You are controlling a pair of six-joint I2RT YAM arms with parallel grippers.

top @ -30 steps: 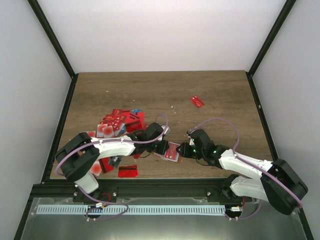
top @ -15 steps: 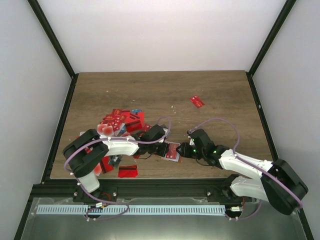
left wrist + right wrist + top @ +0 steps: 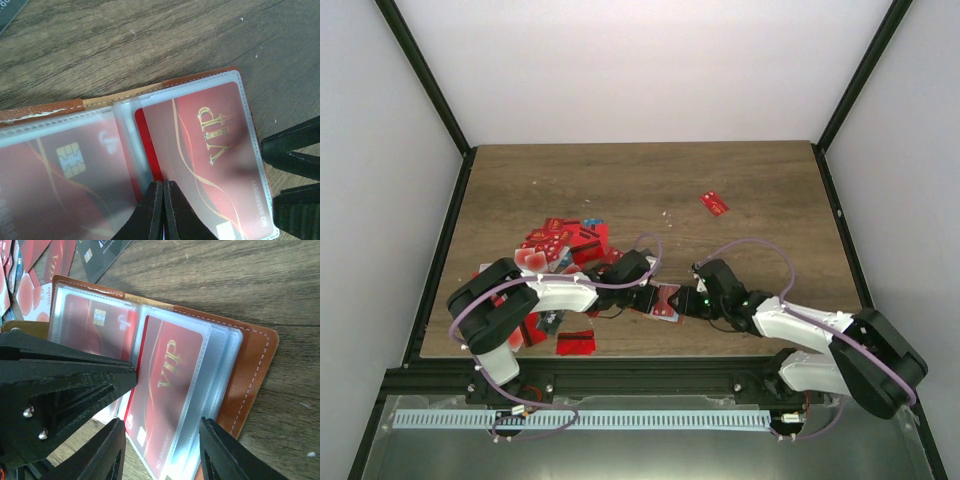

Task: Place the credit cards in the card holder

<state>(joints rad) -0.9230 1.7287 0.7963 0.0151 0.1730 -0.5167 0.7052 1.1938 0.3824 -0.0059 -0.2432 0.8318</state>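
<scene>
The card holder [image 3: 666, 301] lies open on the table between both grippers, orange-brown leather [image 3: 255, 370] with clear sleeves. A red VIP credit card [image 3: 210, 150] sits in the right sleeve, its left edge poking out slightly. Another red card [image 3: 60, 170] fills the left sleeve. My left gripper [image 3: 163, 186] is shut with nothing between its fingers, and its tips rest at the VIP card's exposed edge. My right gripper [image 3: 162, 450] stands open, with a finger on either side of the sleeve's near end. More credit cards [image 3: 560, 245] are heaped to the left.
A lone red card [image 3: 714, 203] lies far right of the heap. Another red card [image 3: 576, 342] lies near the table's front edge, under the left arm. Dark cards [image 3: 100, 252] lie just beyond the holder. Black frame posts border the table.
My right gripper's jaws have widened around the sleeve. The left arm's elbow has swung slightly right and its shut tips stay at the card holder.
</scene>
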